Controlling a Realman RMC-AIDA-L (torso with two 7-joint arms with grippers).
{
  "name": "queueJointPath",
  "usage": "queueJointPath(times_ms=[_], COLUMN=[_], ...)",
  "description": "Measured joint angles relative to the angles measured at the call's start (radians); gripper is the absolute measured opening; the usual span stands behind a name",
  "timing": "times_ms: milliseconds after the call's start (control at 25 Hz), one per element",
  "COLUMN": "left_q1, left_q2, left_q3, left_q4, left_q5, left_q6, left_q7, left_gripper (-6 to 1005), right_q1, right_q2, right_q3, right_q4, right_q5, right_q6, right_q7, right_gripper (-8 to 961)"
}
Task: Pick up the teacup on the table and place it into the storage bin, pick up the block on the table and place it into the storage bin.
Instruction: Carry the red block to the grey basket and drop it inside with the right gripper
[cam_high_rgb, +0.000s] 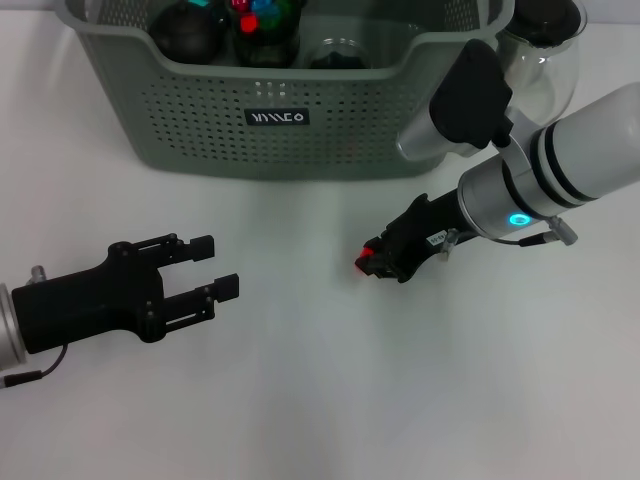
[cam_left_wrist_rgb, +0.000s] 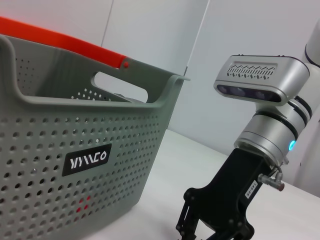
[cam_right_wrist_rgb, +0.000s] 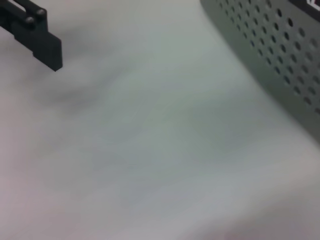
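Note:
The grey-green storage bin (cam_high_rgb: 330, 140) stands at the back of the white table and also fills the left half of the left wrist view (cam_left_wrist_rgb: 75, 150). A small red block (cam_high_rgb: 362, 265) lies on the table in front of it. My right gripper (cam_high_rgb: 378, 258) is down at the table with the block at its tip and mostly covers it. In the left wrist view the right gripper (cam_left_wrist_rgb: 215, 225) hangs beside the bin. My left gripper (cam_high_rgb: 215, 267) hovers open and empty at the lower left, well apart from the block. No teacup shows on the table.
Dark rounded items (cam_high_rgb: 190, 30) and a colourful one (cam_high_rgb: 262, 15) lie inside the bin. A clear glass carafe (cam_high_rgb: 545, 55) with a black lid stands right of the bin, behind my right arm. One left gripper fingertip (cam_right_wrist_rgb: 47, 47) shows in the right wrist view.

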Motion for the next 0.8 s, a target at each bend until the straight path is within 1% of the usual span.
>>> queueJointPath(times_ms=[160, 280, 400, 440, 480, 520, 560, 800], left_q1=[0.000, 0.000, 0.000, 0.000, 0.001, 0.002, 0.003, 0.007], left_q2=[0.000, 0.000, 0.000, 0.000, 0.000, 0.000, 0.000, 0.001], left_q3=[0.000, 0.000, 0.000, 0.000, -0.001, -0.002, -0.003, -0.006], left_q4=[0.000, 0.000, 0.000, 0.000, 0.000, 0.000, 0.000, 0.002], left_q5=[-0.001, -0.001, -0.002, -0.002, -0.002, -0.001, -0.001, -0.001], left_q6=[0.000, 0.000, 0.000, 0.000, 0.000, 0.000, 0.000, 0.000], left_q7=[0.000, 0.000, -0.001, -0.001, -0.001, -0.001, -0.001, -0.001], left_gripper=[626, 626, 626, 626, 626, 626, 626, 626], right_q1=[0.000, -0.004, -0.022, -0.040, -0.040, -0.058, -0.058, -0.097], right_q2=[-0.002, -0.004, -0.005, -0.006, -0.006, -0.005, -0.005, -0.007], right_q3=[0.008, 0.038, 0.089, 0.138, 0.138, 0.190, 0.190, 0.330], right_q4=[-0.001, -0.023, -0.082, -0.139, -0.139, -0.197, -0.197, -0.387], right_q5=[0.004, 0.005, 0.006, 0.007, 0.007, 0.017, 0.017, 0.099], right_q6=[-0.011, -0.040, -0.087, -0.134, -0.134, -0.182, -0.182, -0.387], right_q7=[0.003, 0.005, 0.006, 0.006, 0.006, 0.003, 0.003, 0.000], right_gripper=[204, 205, 205, 205, 205, 206, 206, 207])
